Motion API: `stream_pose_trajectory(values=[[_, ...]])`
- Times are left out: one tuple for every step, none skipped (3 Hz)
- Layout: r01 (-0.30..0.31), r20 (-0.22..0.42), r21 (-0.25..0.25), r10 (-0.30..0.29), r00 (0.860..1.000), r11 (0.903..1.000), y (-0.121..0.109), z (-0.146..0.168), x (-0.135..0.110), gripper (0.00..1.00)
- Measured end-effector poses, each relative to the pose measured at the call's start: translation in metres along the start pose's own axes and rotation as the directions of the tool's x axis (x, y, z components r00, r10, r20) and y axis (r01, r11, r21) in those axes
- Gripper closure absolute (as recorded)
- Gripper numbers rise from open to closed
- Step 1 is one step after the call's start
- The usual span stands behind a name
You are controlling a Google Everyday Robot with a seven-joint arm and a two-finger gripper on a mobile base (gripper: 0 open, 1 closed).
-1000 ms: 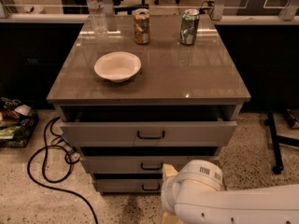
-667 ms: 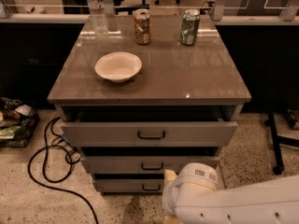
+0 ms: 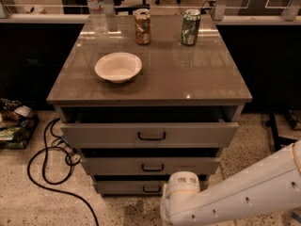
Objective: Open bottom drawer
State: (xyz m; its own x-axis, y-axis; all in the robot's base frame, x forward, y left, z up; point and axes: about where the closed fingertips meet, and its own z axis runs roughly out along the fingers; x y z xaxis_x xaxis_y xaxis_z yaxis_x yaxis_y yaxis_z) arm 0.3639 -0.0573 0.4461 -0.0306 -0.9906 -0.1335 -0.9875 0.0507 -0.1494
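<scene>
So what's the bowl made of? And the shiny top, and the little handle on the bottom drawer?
The bowl: matte white, maybe paper or plastic. The cabinet top: glossy grey-brown, reflecting the cans, likely laminate or glass. The bottom drawer has a handle: thin black bar, probably metal. The gripper is hidden behind the arm's white wrist beside that drawer.
</scene>
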Motion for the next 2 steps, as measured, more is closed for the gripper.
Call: stream_pose_trajectory(values=[[0.061,0.037,-0.007,-0.060,0.997,0.9981,0.0176,0.0467,-0.0208,0.00],[0.061,0.037,-0.007,-0.060,0.997,0.9981,0.0176,0.0467,-0.0208,0.00]])
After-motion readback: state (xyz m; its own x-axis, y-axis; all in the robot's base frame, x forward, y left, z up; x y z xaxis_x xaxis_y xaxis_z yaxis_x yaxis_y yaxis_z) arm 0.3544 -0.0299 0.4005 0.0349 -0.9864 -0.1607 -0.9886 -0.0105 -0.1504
